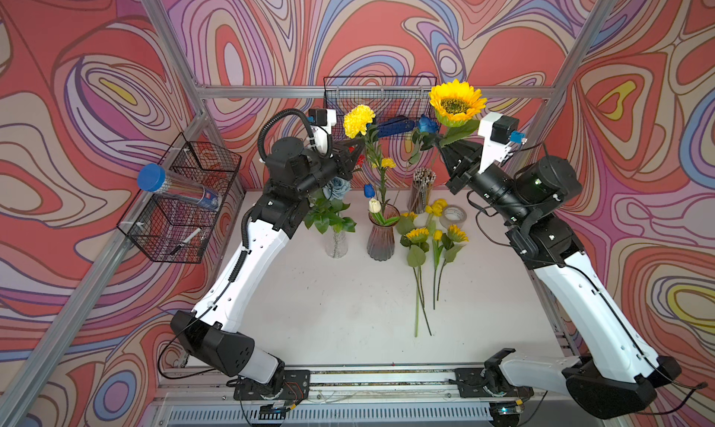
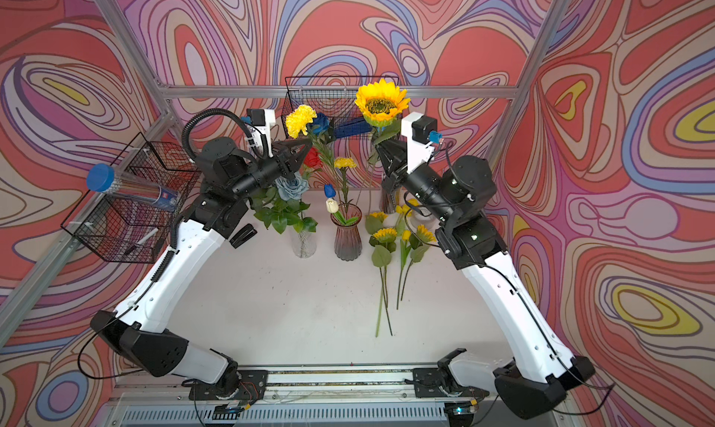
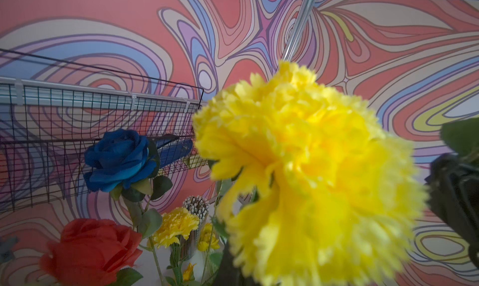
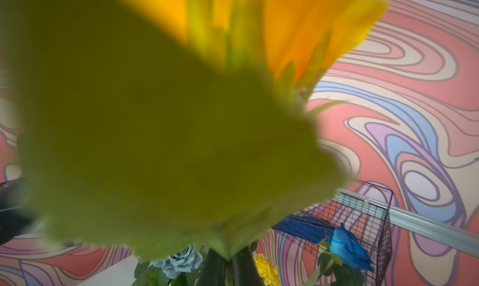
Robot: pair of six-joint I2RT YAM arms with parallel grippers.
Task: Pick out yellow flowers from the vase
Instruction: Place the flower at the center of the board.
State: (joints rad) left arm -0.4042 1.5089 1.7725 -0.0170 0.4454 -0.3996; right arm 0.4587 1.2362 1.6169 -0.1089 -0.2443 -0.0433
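Two yellow blooms aloft, one per arm. Big ruffled carnation (image 1: 359,120), high above and behind the tinted vase (image 1: 383,240), pinched just under the bloom by the left gripper (image 1: 355,151), jaws pressed together on the leafy stem. Lower end of that stem down toward the vase mouth, in or out impossible to tell. Large sunflower (image 1: 457,103), highest of all, up near the back rail (image 1: 271,91), clamped below a broad green leaf (image 4: 155,129) by the right gripper (image 1: 445,147). In the right wrist view, blurred leaf over most of the picture and dark fingers (image 4: 214,269) tight on either side of the stem.

Upright in the tinted vase: a small yellow carnation (image 1: 388,163), a white tulip (image 1: 374,205), a blue tulip (image 1: 368,190). Blue rose (image 1: 427,124) higher, between the two grippers, stem slanting down toward the same vase. Flat on the white table (image 1: 329,309) just right of that vase: small sunflowers (image 1: 417,233), a yellow tulip (image 1: 437,234), a yellow spray (image 1: 437,206), stems toward the near edge. Behind them a tape roll (image 1: 453,215) and a cup of pencils (image 1: 423,189).

Left of the tinted vase, a clear vase (image 1: 336,246) with a grey-blue rose (image 1: 337,187) and a red rose (image 3: 90,248). Farther out, a wire basket (image 1: 367,92) on the back rail and a side basket (image 1: 185,231) at the left, with a blue-capped tube (image 1: 174,187) lying across it.
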